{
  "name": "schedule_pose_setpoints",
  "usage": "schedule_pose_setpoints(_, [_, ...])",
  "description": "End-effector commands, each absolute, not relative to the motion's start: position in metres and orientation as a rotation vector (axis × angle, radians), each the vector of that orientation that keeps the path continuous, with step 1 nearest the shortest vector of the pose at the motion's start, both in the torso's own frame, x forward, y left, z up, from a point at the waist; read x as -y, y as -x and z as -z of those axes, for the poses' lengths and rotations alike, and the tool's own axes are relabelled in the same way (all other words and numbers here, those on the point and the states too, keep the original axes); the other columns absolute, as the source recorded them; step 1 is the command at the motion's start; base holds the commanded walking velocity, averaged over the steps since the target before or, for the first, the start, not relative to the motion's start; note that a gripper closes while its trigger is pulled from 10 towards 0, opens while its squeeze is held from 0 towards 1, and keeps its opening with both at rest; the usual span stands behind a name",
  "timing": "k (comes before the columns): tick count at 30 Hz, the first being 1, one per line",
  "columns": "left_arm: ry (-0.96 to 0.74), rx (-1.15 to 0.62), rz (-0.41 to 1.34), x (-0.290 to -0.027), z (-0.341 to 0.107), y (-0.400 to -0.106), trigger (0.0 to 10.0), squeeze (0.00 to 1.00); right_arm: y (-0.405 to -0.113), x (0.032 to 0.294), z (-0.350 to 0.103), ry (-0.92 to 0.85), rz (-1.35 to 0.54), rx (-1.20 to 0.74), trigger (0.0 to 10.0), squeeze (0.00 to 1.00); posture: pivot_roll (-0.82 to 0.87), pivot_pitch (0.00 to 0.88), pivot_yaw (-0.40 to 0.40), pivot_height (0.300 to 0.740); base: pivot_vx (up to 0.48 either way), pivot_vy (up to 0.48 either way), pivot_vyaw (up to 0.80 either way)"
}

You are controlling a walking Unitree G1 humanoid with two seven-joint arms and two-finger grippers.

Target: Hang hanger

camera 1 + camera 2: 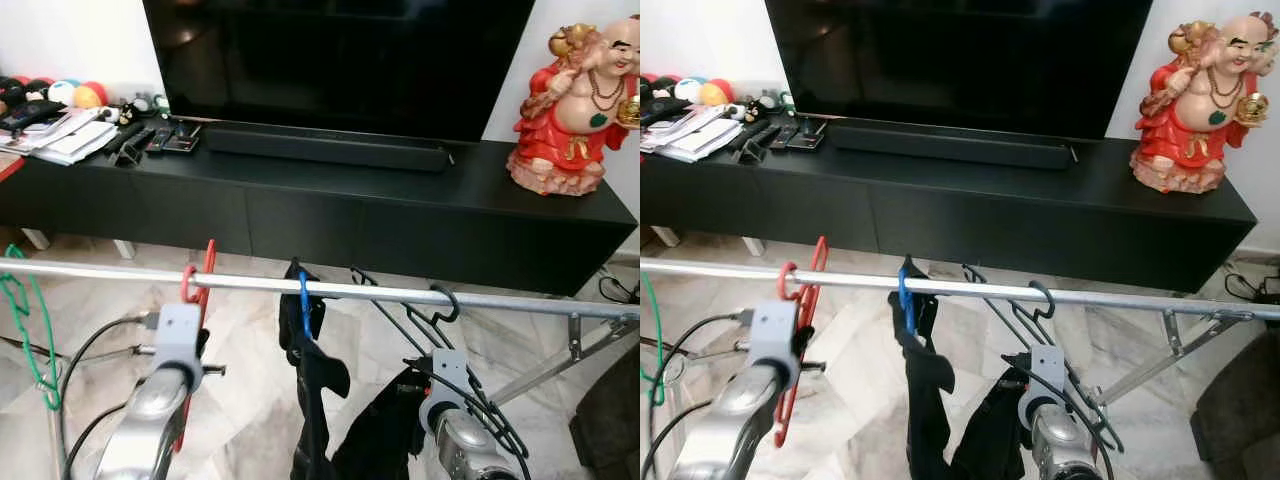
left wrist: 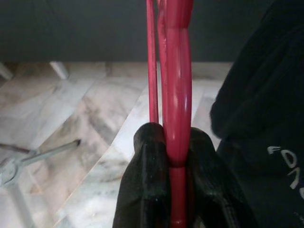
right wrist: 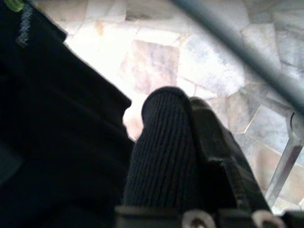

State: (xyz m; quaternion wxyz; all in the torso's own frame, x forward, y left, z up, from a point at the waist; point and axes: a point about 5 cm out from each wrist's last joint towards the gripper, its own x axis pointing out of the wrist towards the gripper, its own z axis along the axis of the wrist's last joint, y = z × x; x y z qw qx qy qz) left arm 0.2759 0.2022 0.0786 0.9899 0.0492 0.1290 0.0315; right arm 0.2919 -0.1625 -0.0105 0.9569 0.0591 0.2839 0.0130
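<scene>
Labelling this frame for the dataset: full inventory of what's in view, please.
Rail: 1, silver, across the foreground.
Red hanger: 1, hooked on rail, left.
Blue hanger: 1, on rail, middle, carrying a black garment.
Black hangers: a bunch, count unclear, on rail, right.
Green hanger: 1, far left.
TV: 1, black, on cabinet.
Soundbar: 1, black, under TV.
Statue: 1, red, cabinet's right end.
Papers, remotes, balls: cabinet's left end.
Left gripper: shut on red hanger.
Right gripper: shut, by black hangers.

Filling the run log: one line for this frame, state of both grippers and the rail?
left gripper shut on red hanger, hook over rail | right gripper shut, below black hanger | blue hanger with dark garment between
</scene>
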Motion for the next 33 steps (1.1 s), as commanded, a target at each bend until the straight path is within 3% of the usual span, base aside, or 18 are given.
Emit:
schedule_pose_setpoints(1, [-0.078, -0.193, -0.058, -0.204, -0.086, -0.271, 0.0, 0.0, -0.293, 0.163, 0.009, -0.123, -0.027, -0.559, 10.0, 0.0, 0.05, 0.015, -0.019, 0.74, 0.0, 0.0, 0.0])
schedule_pose_setpoints(10, [-0.095, -0.113, -0.065, -0.204, -0.087, -0.248, 0.0, 0.0, -0.28, 0.163, 0.019, -0.123, -0.034, -0.558, 10.0, 0.0, 0.05, 0.033, -0.033, 0.74, 0.0, 0.0, 0.0])
schedule_pose_setpoints(19, [-0.109, -0.011, -0.071, -0.205, -0.099, -0.245, 0.0, 0.0, -0.269, 0.165, 0.028, -0.132, -0.028, -0.582, 10.0, 0.0, 0.05, 0.049, -0.032, 0.74, 0.0, 0.0, 0.0])
schedule_pose_setpoints(27, [-0.149, -0.102, -0.074, -0.208, -0.074, -0.219, 0.0, 0.0, -0.261, 0.162, 0.035, -0.133, -0.02, -0.624, 10.0, 0.0, 0.05, 0.055, -0.027, 0.74, 0.0, 0.0, 0.0])
schedule_pose_setpoints(28, [-0.139, -0.128, -0.078, -0.208, -0.068, -0.215, 4.3, 0.0, -0.259, 0.16, 0.037, -0.133, -0.022, -0.631, 10.0, 0.0, 0.06, 0.055, -0.028, 0.74, 0.0, 0.0, 0.0])
schedule_pose_setpoints(29, [-0.131, -0.142, -0.082, -0.209, -0.064, -0.213, 4.3, 0.0, -0.258, 0.159, 0.037, -0.133, -0.024, -0.635, 10.0, 0.0, 0.06, 0.055, -0.028, 0.74, 0.0, 0.0, 0.0])
schedule_pose_setpoints(30, [-0.117, -0.161, -0.092, -0.209, -0.06, -0.211, 10.0, 0.0, -0.257, 0.157, 0.038, -0.133, -0.025, -0.64, 10.0, 0.0, 0.05, 0.055, -0.028, 0.74, 0.0, 0.0, 0.0])
schedule_pose_setpoints(33, [-0.078, -0.239, -0.141, -0.215, -0.043, -0.204, 10.0, 0.0, -0.254, 0.151, 0.042, -0.135, -0.03, -0.668, 10.0, 0.0, 0.05, 0.056, -0.027, 0.74, 0.0, 0.0, 0.0])
